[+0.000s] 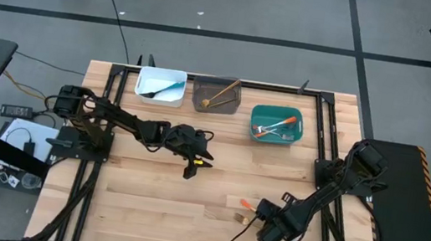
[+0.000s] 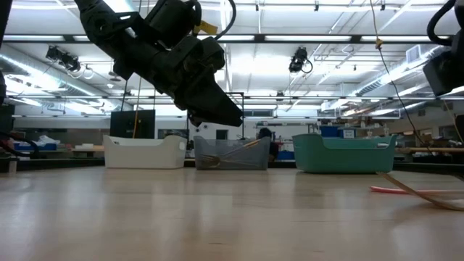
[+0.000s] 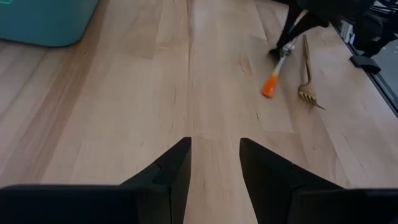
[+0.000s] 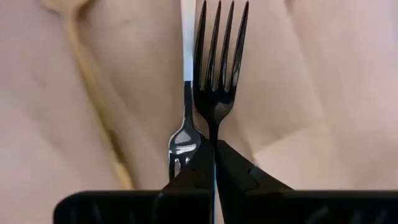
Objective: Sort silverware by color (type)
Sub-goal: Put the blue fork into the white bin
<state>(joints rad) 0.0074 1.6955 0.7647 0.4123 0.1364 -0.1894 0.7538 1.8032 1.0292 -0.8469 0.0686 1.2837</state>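
My right gripper (image 1: 256,214) is low over the near right part of the table, shut on a dark-looking fork (image 4: 217,62) whose tines point away from it. Beside it an orange-handled fork (image 3: 273,78) and a golden fork (image 3: 306,74) lie flat on the wood, and the orange fork's silvery head (image 4: 182,147) sits right by my fingertips. My left gripper (image 1: 192,166) hangs open above the table's middle (image 3: 214,146), touching nothing, raised clear of the wood (image 2: 214,105). Other forks lie in the bins. My right gripper pinches the dark fork at its neck (image 4: 213,129), just below the tines, between the two fingertips. The fork head sticks out to one side of the fingers, across their line. The fingers hide its handle, and whether the tines rest on the wood I cannot tell.
Three bins stand in a row at the far side: a white bin (image 1: 161,85) with a blue fork, a grey bin (image 1: 217,94) with a golden one, and a teal bin (image 1: 276,123) with orange ones. Bare wood lies between the grippers. Black frame rails run along the table's sides.
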